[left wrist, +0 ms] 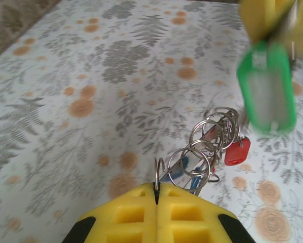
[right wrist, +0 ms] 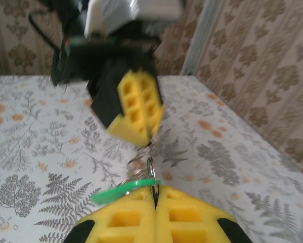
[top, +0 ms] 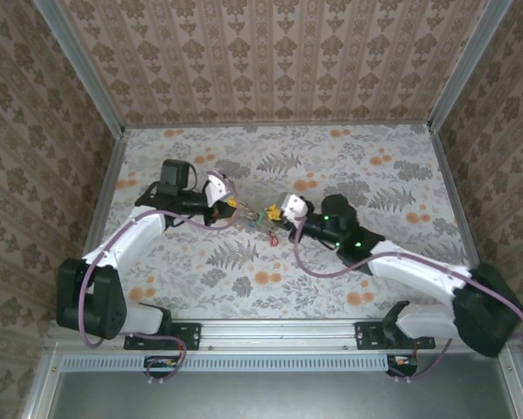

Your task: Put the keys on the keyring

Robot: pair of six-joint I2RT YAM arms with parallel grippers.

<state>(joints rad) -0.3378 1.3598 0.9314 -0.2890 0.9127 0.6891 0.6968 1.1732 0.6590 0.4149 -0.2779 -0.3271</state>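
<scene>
Floral-print desk (top: 392,166), walled by patterned wallpaper (top: 270,61). Left fingers (left wrist: 126,215) are clenched, with a thin wire of the keyring (left wrist: 206,145) rising from their seam. The keyring is held near the desk's centre, between the two sets of fingers; whether it touches the desk cannot be told. Red key (left wrist: 237,151) and blue key (left wrist: 177,171) dangle among the overlapping loops, their blades largely hidden. Right fingers (right wrist: 186,217) are pressed together on a thin metal ring beside the green tag (left wrist: 266,88) — edge-on in the right wrist view, and blurred and cut off at the top in the left wrist view. From overhead the bundle is small but visible.
</scene>
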